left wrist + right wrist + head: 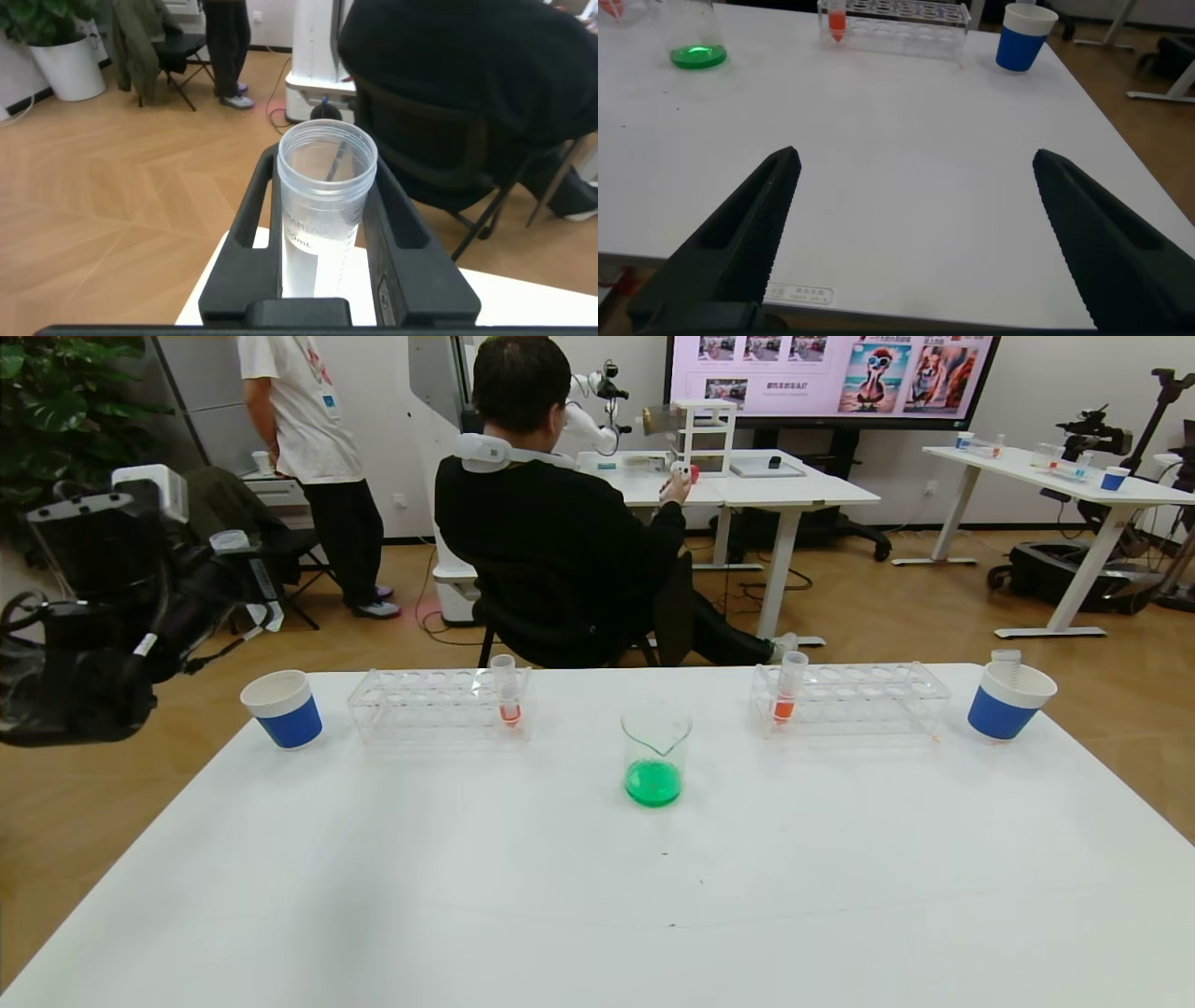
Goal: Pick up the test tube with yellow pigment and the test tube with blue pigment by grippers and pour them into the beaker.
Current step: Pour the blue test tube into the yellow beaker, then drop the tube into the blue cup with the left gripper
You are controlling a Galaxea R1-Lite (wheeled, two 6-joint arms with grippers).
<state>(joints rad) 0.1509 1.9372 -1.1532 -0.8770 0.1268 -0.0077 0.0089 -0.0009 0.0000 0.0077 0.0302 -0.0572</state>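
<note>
From the head view, we see the beaker [656, 753] near the middle of the bench, toward its far edge, already holding green liquid, so we judge both pigments poured. Two clear racks [439, 705] sit along the far edge, each with one orange-red tube [505, 689]. A blue paper cup [283, 708] stands near each far corner, and the right-hand one has a clear tube poking out. The left arm is lifted off the bench beyond its left edge, with a clear tube [229, 541] showing at its tip.

In the left wrist view, the left gripper [327, 224] is clamped on an empty test tube [322, 215], held upright over the floor just off the bench edge. We cannot tell which pigment it held.

In the right wrist view, the right gripper [915, 233] hangs spread wide and empty above the near right part of the bench.

Next, we reckon the left arm must carry its empty tube to the left cup and release it there
</note>
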